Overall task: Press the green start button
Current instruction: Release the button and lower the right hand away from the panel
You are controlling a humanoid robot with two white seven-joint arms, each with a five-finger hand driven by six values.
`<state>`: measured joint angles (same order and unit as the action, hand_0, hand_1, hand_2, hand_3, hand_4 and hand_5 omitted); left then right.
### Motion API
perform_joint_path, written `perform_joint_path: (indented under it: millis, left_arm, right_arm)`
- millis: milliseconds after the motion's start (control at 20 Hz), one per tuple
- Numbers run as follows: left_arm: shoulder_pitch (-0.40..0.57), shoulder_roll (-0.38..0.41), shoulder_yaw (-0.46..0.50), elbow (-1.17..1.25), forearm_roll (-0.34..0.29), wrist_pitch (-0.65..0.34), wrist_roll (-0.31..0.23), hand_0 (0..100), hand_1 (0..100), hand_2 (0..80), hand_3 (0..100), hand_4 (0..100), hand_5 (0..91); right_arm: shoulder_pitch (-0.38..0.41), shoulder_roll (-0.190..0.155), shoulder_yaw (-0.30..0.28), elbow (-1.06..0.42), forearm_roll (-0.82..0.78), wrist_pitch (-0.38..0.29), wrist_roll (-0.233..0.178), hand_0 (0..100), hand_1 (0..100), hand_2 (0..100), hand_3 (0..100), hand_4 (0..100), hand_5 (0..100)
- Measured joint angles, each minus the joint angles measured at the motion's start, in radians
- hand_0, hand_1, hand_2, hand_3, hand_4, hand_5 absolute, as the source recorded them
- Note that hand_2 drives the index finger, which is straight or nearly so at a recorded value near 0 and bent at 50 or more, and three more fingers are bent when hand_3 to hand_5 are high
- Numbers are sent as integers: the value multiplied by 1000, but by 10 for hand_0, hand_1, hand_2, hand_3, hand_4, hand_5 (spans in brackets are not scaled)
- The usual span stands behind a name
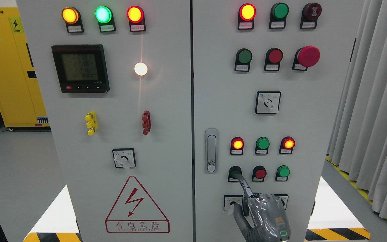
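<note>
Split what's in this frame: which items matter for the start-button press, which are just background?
In play:
- green start button, lower row, leftmost, right door
- robot hand, right, index finger extended onto that button

Background:
- red button and green button in the same row
- red mushroom button
- door handle
- digital meter
- yellow cabinet
- curtain

Grey floor, yellow cabinet, pale curtains

A yellow cabinet (pixel 10 67) with warning labels stands at the far left on a smooth grey floor (pixel 15 168) — brightly, evenly lit. Grey-white curtains (pixel 375 101) hang in folds down the right side, and black-and-yellow hazard tape (pixel 339 233) marks the floor — with a yellow line under the curtains.
</note>
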<state>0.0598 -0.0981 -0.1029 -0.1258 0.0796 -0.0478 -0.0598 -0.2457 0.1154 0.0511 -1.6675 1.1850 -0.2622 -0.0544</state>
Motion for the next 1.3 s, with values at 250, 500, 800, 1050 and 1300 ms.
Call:
perform_joint_path:
  millis: [250, 500, 800, 1050, 1300]
  left_arm:
    - [0, 0, 0, 0, 0, 0, 0, 120, 556, 0, 0, 0, 0]
    - [0, 0, 0, 0, 0, 0, 0, 120, 556, 0, 0, 0, 0]
    - [0, 0, 0, 0, 0, 0, 0, 120, 556, 0, 0, 0, 0]
    - [0, 0, 0, 0, 0, 0, 1, 120, 556, 0, 0, 0, 0]
    - [0, 0, 0, 0, 0, 0, 1, 120, 556, 0, 0, 0, 0]
  right_arm:
    - [-6, 2, -2, 11, -3, 0, 4, 772, 875, 0, 906, 907, 1000]
    - [-8, 3, -3, 16, -6, 0, 6, 767, 873, 0, 906, 907, 1000]
    - [-8, 5, -5, 11, -9, 0, 11, 775, 870, 0, 911, 890, 1000]
    - [0, 6, -6, -8, -10, 0, -2, 781, 871, 0, 911, 898, 1000]
    - [18, 7, -12, -30, -11, 0, -21, 793, 871, 0, 909, 903, 1000]
